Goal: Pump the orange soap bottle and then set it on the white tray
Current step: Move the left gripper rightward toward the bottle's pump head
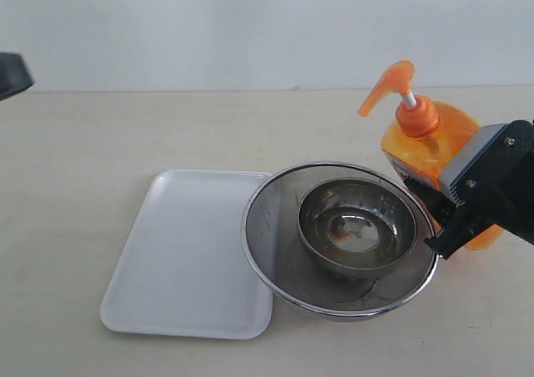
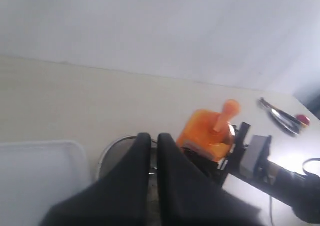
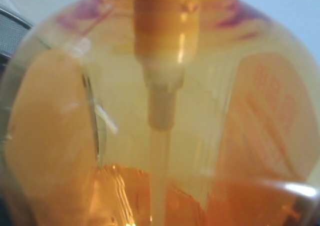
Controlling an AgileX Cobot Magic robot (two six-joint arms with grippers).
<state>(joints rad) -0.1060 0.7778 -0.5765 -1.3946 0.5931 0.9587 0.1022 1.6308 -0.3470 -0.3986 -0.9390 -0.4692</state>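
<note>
Your white tray (image 1: 179, 256) lies at 8 o'clock, and the steel strainer (image 1: 275, 252) overlaps its 3 o'clock edge. At the strainer's 2 o'clock, off the tray, your right gripper (image 1: 442, 218) clasps the orange soap bottle (image 1: 425, 143). Your left gripper (image 2: 154, 141) is closed and empty.

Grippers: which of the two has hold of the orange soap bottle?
The right gripper: its jaws clasp the orange soap bottle by its body, beside the strainer. The left gripper, shut and holding nothing, hangs clear of it.
</note>
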